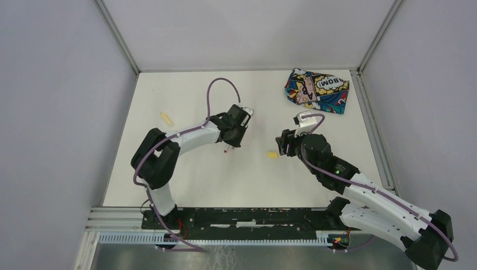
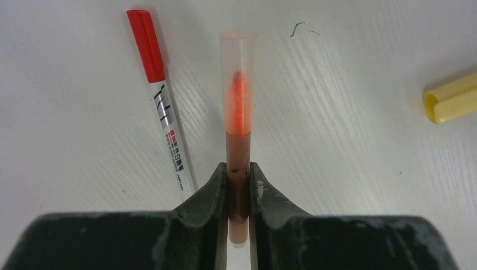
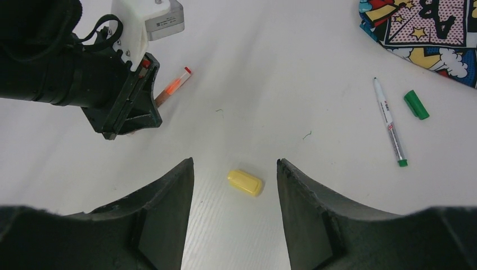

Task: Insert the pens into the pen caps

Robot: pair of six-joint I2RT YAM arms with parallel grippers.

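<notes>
My left gripper (image 2: 238, 169) is shut on the orange pen (image 2: 237, 140), whose orange tip sits inside a translucent cap (image 2: 237, 62); it hovers low over the table. A whitish pen with a red cap (image 2: 160, 101) on it lies just left of it. The yellow cap (image 3: 245, 182) lies on the table just beyond and between the fingertips of my open right gripper (image 3: 235, 163); it also shows at the right edge of the left wrist view (image 2: 450, 98). A whitish green-ended pen (image 3: 389, 122) and the green cap (image 3: 416, 104) lie to the right. The yellow pen (image 1: 166, 118) lies far left.
The comic-print pouch (image 1: 316, 90) lies at the back right, close to the green pen and cap. The two grippers (image 1: 233, 135) (image 1: 283, 145) face each other near the table's middle, a short gap apart. Grey walls close in the table's sides.
</notes>
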